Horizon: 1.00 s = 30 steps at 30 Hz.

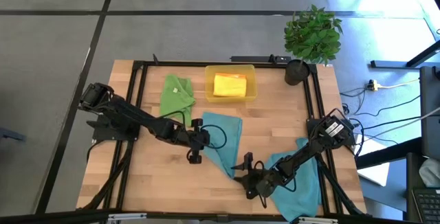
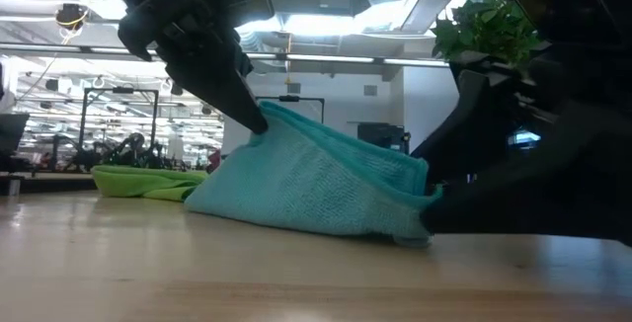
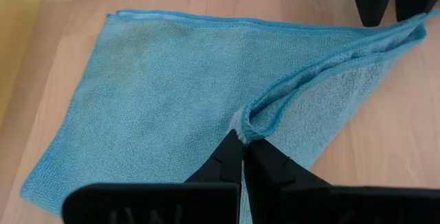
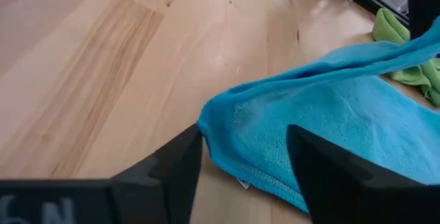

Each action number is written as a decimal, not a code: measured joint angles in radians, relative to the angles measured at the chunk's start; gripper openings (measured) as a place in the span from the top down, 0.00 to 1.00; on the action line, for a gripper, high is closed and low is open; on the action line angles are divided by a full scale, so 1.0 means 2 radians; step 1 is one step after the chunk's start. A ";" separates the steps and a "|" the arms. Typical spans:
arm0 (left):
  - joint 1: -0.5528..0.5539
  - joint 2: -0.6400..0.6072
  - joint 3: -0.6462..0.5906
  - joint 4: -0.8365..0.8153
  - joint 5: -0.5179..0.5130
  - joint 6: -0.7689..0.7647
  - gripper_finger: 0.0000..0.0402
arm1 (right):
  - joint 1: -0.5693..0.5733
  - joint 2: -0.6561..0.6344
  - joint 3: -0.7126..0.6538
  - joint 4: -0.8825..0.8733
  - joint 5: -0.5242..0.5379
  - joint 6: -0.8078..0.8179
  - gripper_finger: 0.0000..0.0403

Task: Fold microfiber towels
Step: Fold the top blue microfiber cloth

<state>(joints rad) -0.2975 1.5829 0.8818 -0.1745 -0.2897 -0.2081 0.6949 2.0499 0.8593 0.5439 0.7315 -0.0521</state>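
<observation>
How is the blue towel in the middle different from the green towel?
The blue towel is teal and sits mid-table; the green towel is lime green and lies farther back, beside the yellow tray. The blue towel is gripped by the left end effector, with the right end effector at its corner; nothing touches the green towel. The blue towel is pulled up off the table in the low view; the green towel lies low. Both are soft cloths.

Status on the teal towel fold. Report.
Left tool shut on teal towel edge, lifted. Right tool open around its near corner, not yet pinched. Nothing in the way.
</observation>
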 joint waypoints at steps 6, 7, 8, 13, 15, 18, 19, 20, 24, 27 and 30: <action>0.000 0.000 0.000 0.000 0.000 0.000 1.00 | 0.000 0.001 -0.001 0.009 0.004 -0.002 0.70; 0.000 0.000 0.000 0.000 0.000 0.000 1.00 | 0.000 0.001 -0.001 0.010 0.004 -0.002 0.73; 0.000 0.000 0.000 0.000 0.000 0.000 1.00 | 0.000 0.001 -0.001 0.010 0.004 -0.002 0.77; -0.007 0.000 0.000 0.000 0.000 0.000 1.00 | 0.000 0.001 -0.001 0.010 0.004 -0.002 0.91; -0.016 0.000 0.000 0.000 0.001 -0.005 1.00 | 0.000 0.001 -0.001 0.011 0.005 -0.002 0.97; -0.037 0.000 0.000 -0.007 0.000 -0.022 1.00 | 0.000 0.001 -0.001 0.012 0.016 0.005 0.98; -0.047 0.000 0.000 -0.014 -0.003 -0.032 1.00 | 0.000 0.001 -0.001 0.012 0.021 0.012 0.98; -0.059 0.000 0.000 -0.021 -0.007 -0.043 1.00 | -0.001 0.001 -0.001 0.012 0.023 0.016 0.99; -0.116 0.000 0.000 -0.034 -0.041 -0.085 1.00 | 0.008 0.001 0.003 0.011 0.026 0.034 0.99; -0.160 0.000 0.000 -0.025 -0.060 -0.105 1.00 | 0.019 0.001 0.019 0.009 0.022 0.036 0.99; -0.197 0.002 0.000 -0.024 -0.080 -0.130 1.00 | 0.029 0.001 0.052 -0.027 0.020 0.051 1.00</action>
<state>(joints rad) -0.6913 1.5876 0.8820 -0.2224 -0.4504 -0.4689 0.7525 2.0521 0.9626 0.4896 0.7719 0.0498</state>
